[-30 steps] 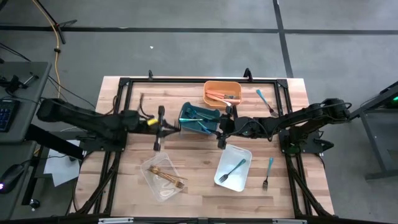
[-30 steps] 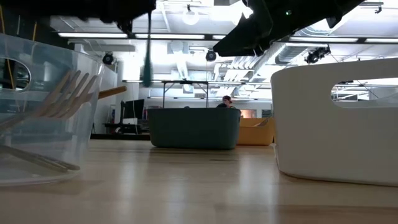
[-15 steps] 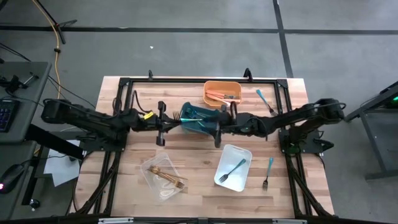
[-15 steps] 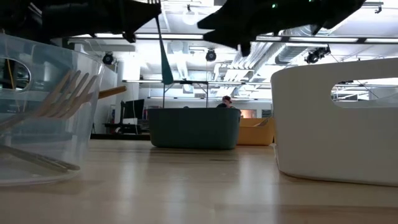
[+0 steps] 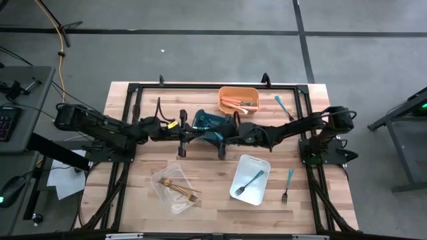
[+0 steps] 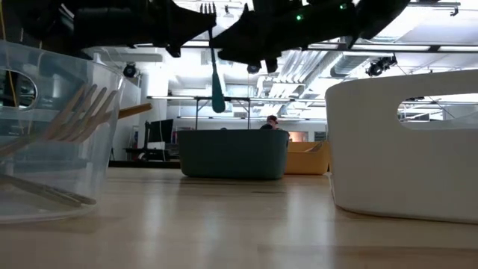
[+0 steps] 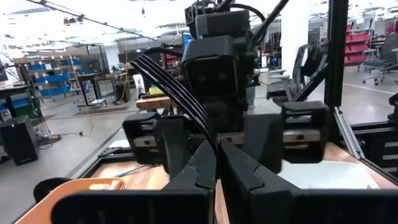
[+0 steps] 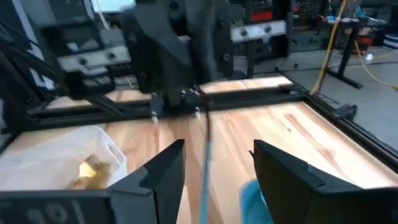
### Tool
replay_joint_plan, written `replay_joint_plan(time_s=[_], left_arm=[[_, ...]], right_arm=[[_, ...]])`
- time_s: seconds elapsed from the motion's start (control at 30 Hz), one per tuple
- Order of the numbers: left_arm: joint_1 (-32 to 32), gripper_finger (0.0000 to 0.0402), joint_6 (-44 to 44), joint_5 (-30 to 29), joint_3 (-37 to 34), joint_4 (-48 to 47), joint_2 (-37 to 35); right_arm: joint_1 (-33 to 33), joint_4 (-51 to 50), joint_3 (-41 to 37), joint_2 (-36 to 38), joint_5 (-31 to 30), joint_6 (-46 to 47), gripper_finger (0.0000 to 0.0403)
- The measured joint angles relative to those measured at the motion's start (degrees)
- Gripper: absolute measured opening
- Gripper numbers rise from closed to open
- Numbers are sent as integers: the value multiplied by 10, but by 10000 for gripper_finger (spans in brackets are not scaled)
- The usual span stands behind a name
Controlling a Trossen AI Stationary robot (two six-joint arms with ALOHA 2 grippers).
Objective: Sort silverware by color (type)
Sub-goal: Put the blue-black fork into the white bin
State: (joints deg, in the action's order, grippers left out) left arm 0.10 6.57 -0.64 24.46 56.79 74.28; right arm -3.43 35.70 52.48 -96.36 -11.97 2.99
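Over table middle: I see my left gripper [image 5: 189, 133] clamped on a teal fork [image 6: 216, 75], hanging upright.
Change: it moved rightwards, meeting the right gripper [image 5: 223, 137], fingers apart.
Meaning: handover probably.
Farther: teal bin [image 6: 233, 154].

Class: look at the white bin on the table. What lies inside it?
The white bin holds one teal fork, lying on its floor. Nothing covers the bin from above; the low view shows only its outer wall.
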Motion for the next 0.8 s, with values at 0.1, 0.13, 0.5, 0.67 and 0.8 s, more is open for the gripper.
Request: replay_joint_plan(time_s=[0.1,0.13,0.5,0.67,0.8], left_arm=[[0,1,0,0,6,1,10],[0,1,0,0,7,1,13],[0,1,1,0,21,0,24],[0,3,-4,-4,21,-6,24],[0,17,-20,-12,21,-7,24]], right_arm=[[4,-7,3,0,7,0,183],[5,-7,3,0,13,3,183],[11,-22,3,-5,40,45,168],[11,-32,3,-5,41,46,78],[11,-39,3,-5,41,50,12]])
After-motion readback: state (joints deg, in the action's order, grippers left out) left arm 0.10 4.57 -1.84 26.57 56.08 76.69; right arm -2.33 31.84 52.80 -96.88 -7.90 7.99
